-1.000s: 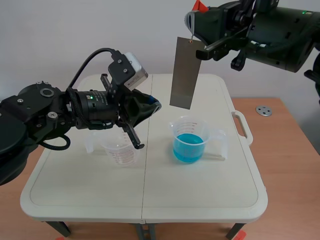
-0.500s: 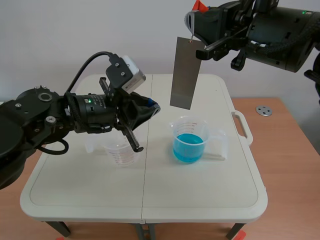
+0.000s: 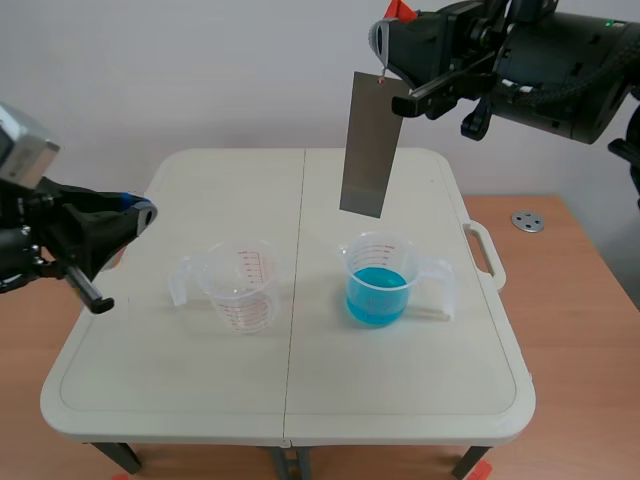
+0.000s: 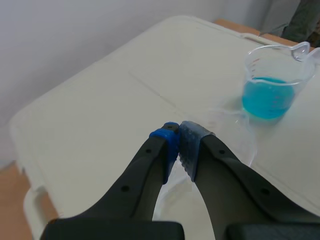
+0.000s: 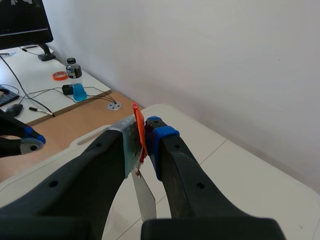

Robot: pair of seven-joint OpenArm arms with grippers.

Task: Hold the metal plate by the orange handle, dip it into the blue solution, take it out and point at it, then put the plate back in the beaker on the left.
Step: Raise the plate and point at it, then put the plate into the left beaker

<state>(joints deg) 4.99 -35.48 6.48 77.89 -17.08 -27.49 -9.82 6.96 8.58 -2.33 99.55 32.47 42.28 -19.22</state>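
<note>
Our left end effector (image 4: 179, 132) has pulled back to the white bench's (image 3: 300, 400) edge, pinched closed on nothing. Our right end effector (image 5: 145, 132) grips the orange handle (image 5: 139, 126) so the grey metal plate (image 3: 368, 145) hangs over the clear beaker of blue solution (image 3: 377, 288).

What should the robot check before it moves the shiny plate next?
1. Grip: right gripper is shut on the orange handle: ok.
2. Metal plate hangs free, above and apart from the blue solution beaker: ok.
3. Left beaker stands upright and looks empty: ok.
4. Left gripper is shut, off to the side, away from the plate: ok.
5. Plate wet or dripping: cannot tell.
</note>
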